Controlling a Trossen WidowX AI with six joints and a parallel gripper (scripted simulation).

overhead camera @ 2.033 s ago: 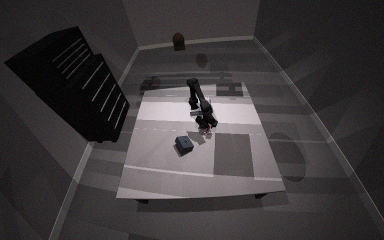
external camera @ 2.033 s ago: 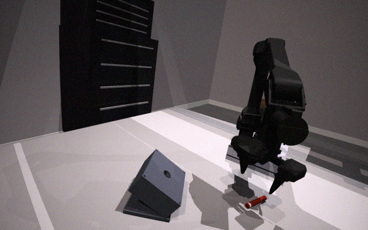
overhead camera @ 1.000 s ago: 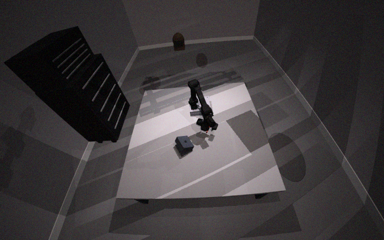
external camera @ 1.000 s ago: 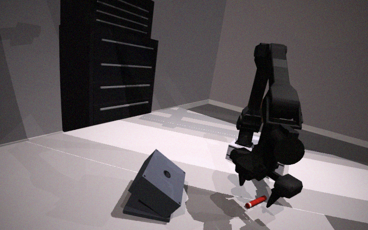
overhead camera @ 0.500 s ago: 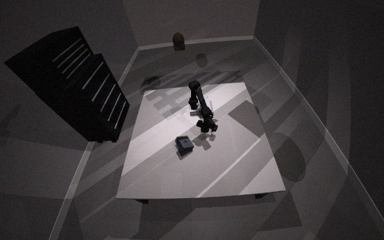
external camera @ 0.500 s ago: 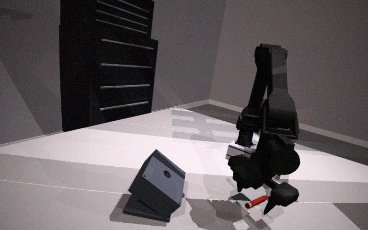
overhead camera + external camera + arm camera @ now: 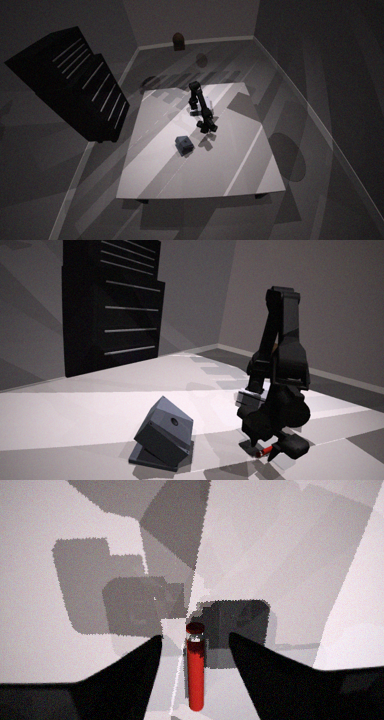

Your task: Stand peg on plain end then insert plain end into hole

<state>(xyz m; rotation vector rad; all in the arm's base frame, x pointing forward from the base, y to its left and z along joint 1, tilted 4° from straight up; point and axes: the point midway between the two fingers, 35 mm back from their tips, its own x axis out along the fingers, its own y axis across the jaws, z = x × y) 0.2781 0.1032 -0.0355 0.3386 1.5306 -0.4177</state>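
Drawers stand far off at ten o'clock, no obstacle. Nearer, the sloped panel turns its hole up toward two o'clock. At its three o'clock the red peg lies flat on the table. My gripper straddles it, half-closed, fingers not touching, holding nothing. I straddle its white-banded end so I can tip it upright; nothing blocks me.
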